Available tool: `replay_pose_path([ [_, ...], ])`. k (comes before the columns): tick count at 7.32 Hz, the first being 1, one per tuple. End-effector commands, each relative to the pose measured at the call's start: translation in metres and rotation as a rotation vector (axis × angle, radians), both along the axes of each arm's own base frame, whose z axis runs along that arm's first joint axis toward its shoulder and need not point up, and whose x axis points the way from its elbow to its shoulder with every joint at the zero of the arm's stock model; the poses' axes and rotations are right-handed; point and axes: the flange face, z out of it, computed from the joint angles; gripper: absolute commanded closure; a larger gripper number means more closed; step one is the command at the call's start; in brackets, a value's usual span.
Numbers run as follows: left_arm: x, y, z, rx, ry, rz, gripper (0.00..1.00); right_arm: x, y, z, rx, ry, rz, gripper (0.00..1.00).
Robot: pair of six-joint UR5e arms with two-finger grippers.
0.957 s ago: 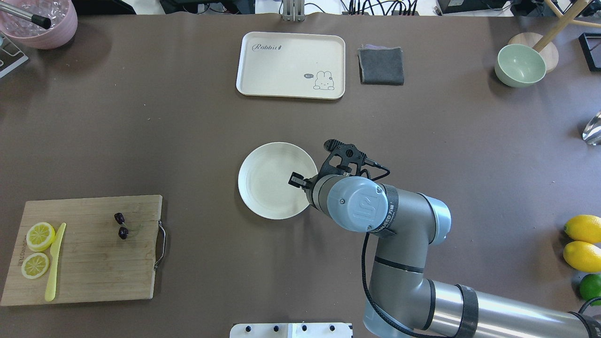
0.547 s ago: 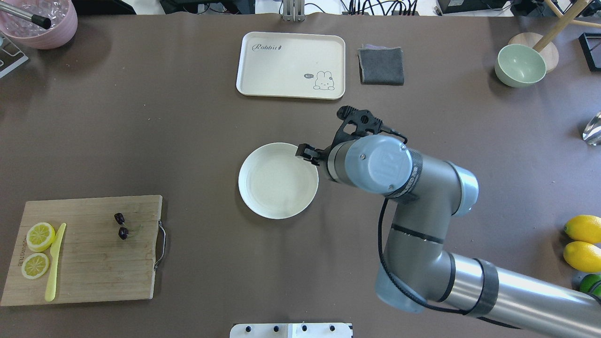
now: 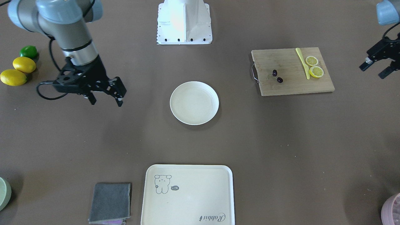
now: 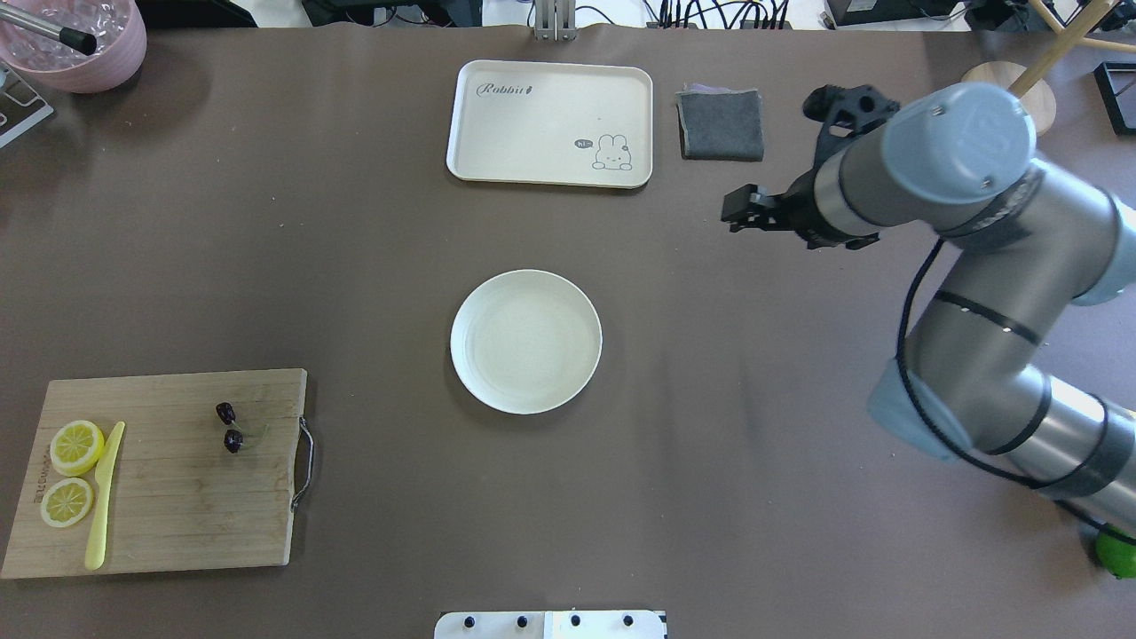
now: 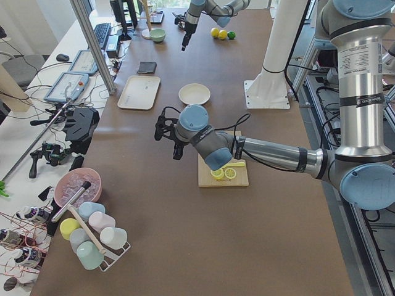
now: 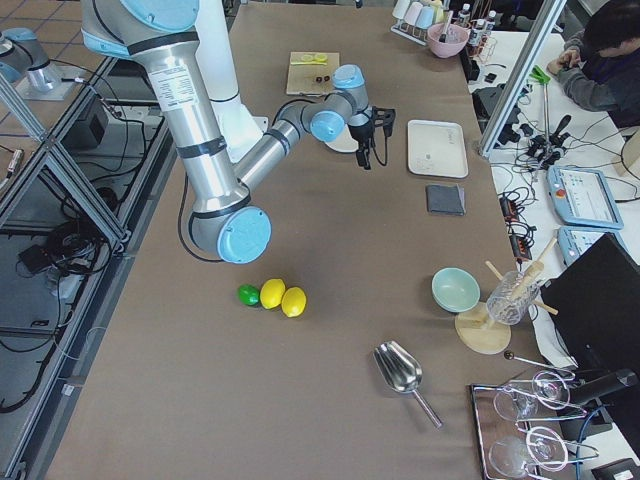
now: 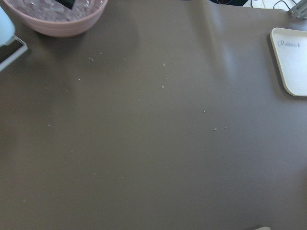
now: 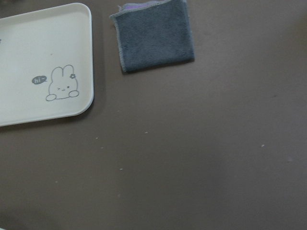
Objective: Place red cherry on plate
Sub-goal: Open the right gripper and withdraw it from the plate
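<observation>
On cutting board (image 4: 177,497): two red cherries (image 4: 230,427), well apart from plate (image 4: 526,342). Right tool (image 3: 106,100) spread; left tool (image 3: 373,71) spread.

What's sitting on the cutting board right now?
On the cutting board: two red cherries, two lemon slices and a yellow knife. In the overhead view nothing covers the board's top; whatever lies beneath it is hidden.

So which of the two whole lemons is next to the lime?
The middle lemon, directly beside the lime; the outer lemon lies past it, at the row's other end.
</observation>
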Motion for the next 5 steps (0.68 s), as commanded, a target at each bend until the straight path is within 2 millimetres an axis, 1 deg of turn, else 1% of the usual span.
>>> replay_pose_path([
  [1, 0.076, 0.029, -0.018, -0.021, -0.018, 0.014, 0.02, 0.117, -0.019, 0.06, 0.031, 0.034, -0.085, 0.0],
  [2, 0.108, 0.04, -0.019, -0.006, -0.048, 0.027, 0.02, 0.165, -0.024, 0.085, 0.045, 0.036, -0.121, 0.0],
  [3, 0.146, 0.056, -0.021, -0.042, -0.058, 0.033, 0.02, 0.199, -0.022, 0.111, 0.063, 0.063, -0.146, 0.0],
  [4, 0.192, 0.079, -0.026, -0.05, -0.077, 0.022, 0.02, 0.233, -0.019, 0.138, 0.081, 0.096, -0.167, 0.0],
  [5, 0.234, 0.104, -0.027, -0.061, -0.095, 0.005, 0.02, 0.264, -0.017, 0.161, 0.095, 0.096, -0.195, 0.0],
])
